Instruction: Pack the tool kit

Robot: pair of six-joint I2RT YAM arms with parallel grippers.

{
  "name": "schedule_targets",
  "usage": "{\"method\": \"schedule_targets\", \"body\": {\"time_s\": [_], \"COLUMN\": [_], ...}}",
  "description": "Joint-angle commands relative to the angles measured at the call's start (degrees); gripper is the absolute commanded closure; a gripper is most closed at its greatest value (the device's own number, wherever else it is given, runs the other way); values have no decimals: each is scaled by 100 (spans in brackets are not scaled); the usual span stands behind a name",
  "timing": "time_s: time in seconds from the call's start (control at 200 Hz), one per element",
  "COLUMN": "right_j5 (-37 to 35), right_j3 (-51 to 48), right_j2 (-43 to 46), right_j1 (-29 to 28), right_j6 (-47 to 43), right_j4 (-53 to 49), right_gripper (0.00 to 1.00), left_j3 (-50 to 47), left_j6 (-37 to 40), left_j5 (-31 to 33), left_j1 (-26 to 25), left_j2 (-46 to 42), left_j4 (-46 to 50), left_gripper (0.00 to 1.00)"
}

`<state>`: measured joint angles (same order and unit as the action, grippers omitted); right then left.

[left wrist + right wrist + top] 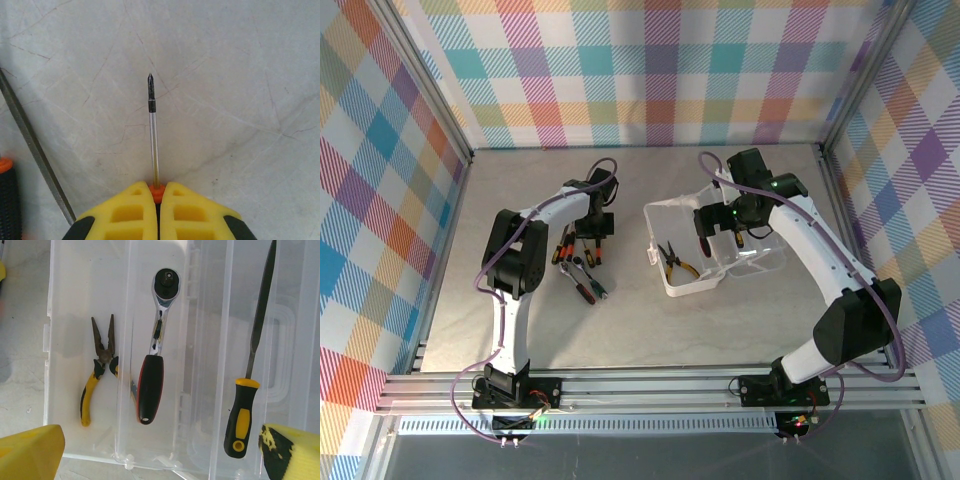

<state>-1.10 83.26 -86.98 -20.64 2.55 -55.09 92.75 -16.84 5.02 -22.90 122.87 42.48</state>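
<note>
in the top view the translucent case point(672, 288) lies open right of centre on the grey worktop point(520, 330), with the yellow-handled pliers point(675, 262) inside it near its left wall. the right arm point(820, 245) reaches over the case from the right. in its wrist view its yellow fingers point(30, 452) sit in the two lower corners of the frame, so the right jaws are spread wide and hold nothing. below them the pliers lie at the left of the case, the chrome ratchet point(152, 385) with its red-and-black grip just to their right, and a file point(241, 410) with a black-and-yellow handle further right; which section of the case the file lies in is hard to tell. the left arm point(550, 208) bends over a cluster of loose tools point(582, 275) left of the case. in its wrist view the left jaws are pressed together, pinching the orange collar of a screwdriver point(153, 135) whose shaft points up the frame over bare worktop; a second file point(37, 152) runs diagonally at the left edge
</note>
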Motion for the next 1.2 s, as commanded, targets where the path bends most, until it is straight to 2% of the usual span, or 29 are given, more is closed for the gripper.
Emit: {"method": "schedule_targets", "body": {"time_s": [0.0, 0.19, 0.335, 0.475, 0.56, 0.68, 0.865, 1.195], "right_j5": [174, 486, 1131, 1618, 1863, 2114, 2073, 2131], "right_j3": [20, 7, -123, -435, -555, -683, -572, -60], "right_j2": [41, 147, 387, 704, 744, 646, 149, -652], "right_j1": [-16, -23, -47, -172, -252, -462, -773, -941], "right_j6": [44, 38, 77, 263, 430, 673, 896, 1091], "right_j4": [57, 175, 568, 1269, 1616, 2159, 2647, 2952], "right_gripper": [1, 1, 1, 1, 6, 14, 21, 31], "left_j3": [-251, -414, -415, -366, -366, -497, -735, -846], "left_j6": [49, 122, 57, -284, -624, -1159, -1826, -2003], "left_j5": [-568, -1168, -1796, -3067, -3764, -4356, -4853, -4968], "left_j1": [-57, -57, -57, -29, -31, -40, -90, -204], "left_j2": [32, -647, -1318, -1736, -1861, -1970, -2096, -2257], "left_j4": [-105, -287, -499, -1083, -1581, -2423, -3557, -3859], "left_gripper": [100, 100, 100, 100, 100, 100, 100, 100]}}
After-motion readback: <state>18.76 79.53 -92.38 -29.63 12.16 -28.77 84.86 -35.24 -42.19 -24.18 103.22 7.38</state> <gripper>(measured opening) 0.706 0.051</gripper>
